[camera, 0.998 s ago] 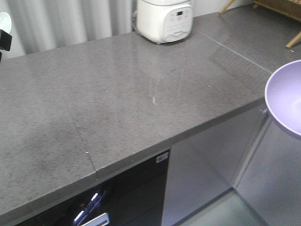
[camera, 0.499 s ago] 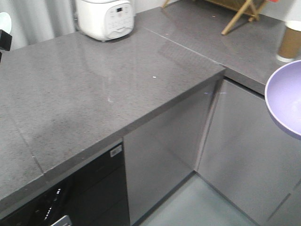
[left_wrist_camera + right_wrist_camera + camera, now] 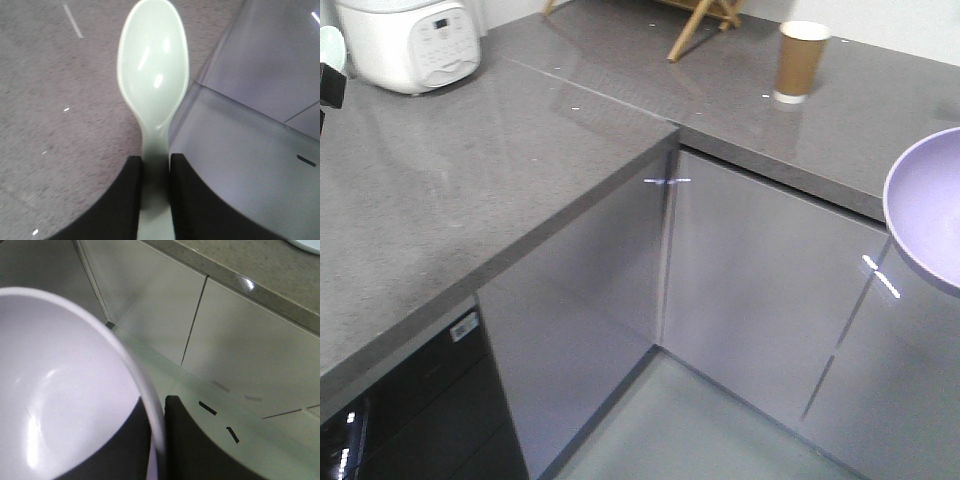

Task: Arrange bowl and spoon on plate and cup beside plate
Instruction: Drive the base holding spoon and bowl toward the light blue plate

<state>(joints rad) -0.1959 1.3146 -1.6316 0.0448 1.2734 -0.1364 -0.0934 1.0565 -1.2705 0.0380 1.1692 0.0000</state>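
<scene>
2 grips: left jaws pinch glossy oval spoon (image 3: pixel 152 75), right jaws clamp smooth round bowl (image 3: pixel 65 405)

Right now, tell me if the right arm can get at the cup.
Probably not: the right hand is shut on the bowl, and the cup stands well off on the far counter.

A grey speckled countertop (image 3: pixel 470 180) turns a corner over glossy grey cabinet doors (image 3: pixel 760 290) and a pale floor (image 3: pixel 700 430).
</scene>
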